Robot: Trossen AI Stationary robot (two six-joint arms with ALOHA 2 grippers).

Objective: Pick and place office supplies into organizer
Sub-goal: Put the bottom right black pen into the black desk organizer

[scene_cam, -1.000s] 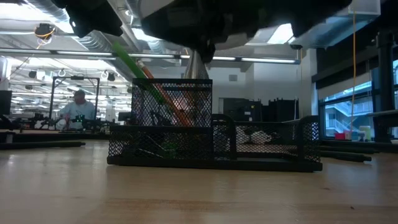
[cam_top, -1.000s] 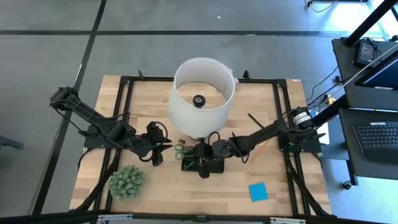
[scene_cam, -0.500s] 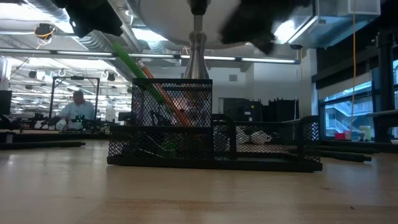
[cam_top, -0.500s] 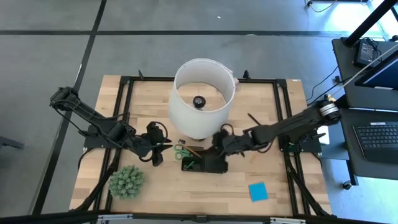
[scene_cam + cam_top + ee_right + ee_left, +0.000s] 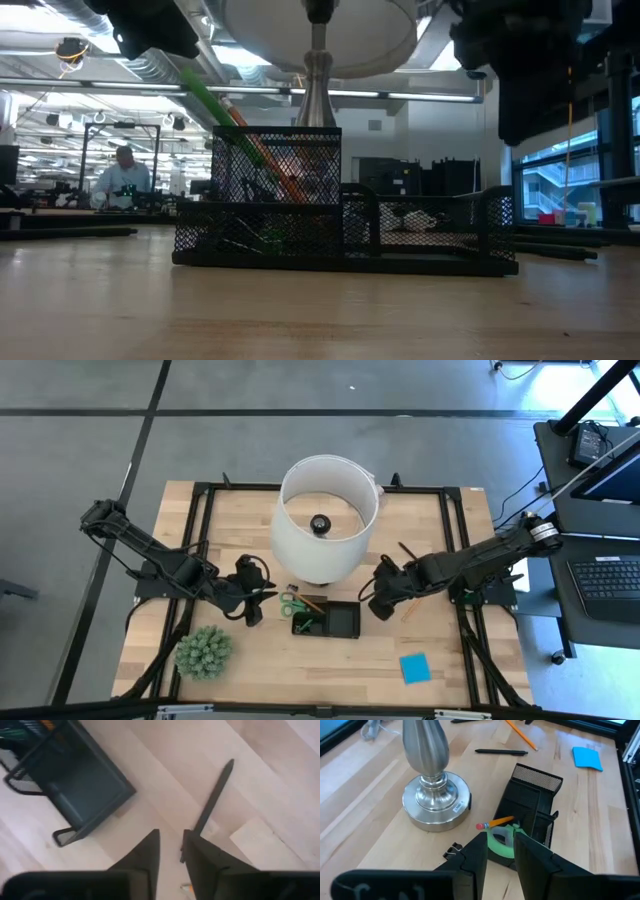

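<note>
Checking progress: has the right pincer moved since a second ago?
Yes. The right pincer has moved off the organizer, rightward toward the table edge.

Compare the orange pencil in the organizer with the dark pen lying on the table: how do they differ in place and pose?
The orange pencil leans tilted out of the black mesh organizer, beside the green-handled scissors; the dark pen lies flat on the bare wood, apart from the organizer. The pencil is orange with a pink eraser end; the pen is dark all over. Both are thin, straight writing tools.
</note>
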